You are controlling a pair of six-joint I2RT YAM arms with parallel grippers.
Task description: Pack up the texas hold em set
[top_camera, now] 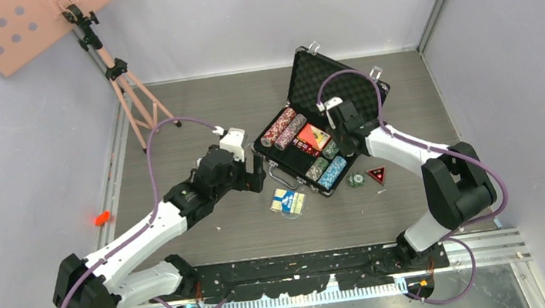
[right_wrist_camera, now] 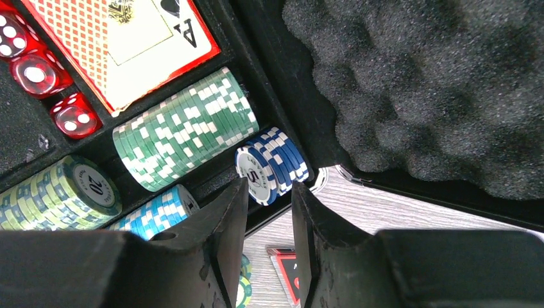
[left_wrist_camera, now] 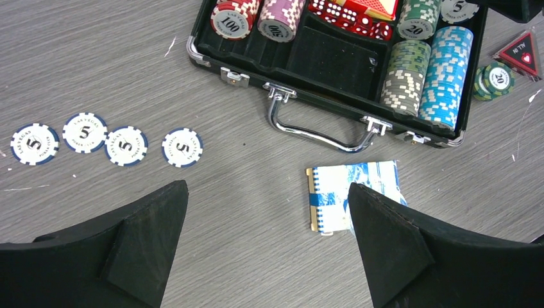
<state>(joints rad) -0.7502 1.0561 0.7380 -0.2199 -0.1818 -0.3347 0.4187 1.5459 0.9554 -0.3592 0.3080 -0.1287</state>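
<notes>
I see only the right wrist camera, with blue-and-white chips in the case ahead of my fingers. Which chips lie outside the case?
Observer: Four white 5 chips lie in a row on the table, outside the case.
Operator: Is any card deck out too?
Observer: Yes, the blue card deck lies on the table in front of the case's handle.
Operator: Where is the left gripper?
Observer: The left gripper hangs open above the table, between those chips and the deck, holding nothing.
</notes>
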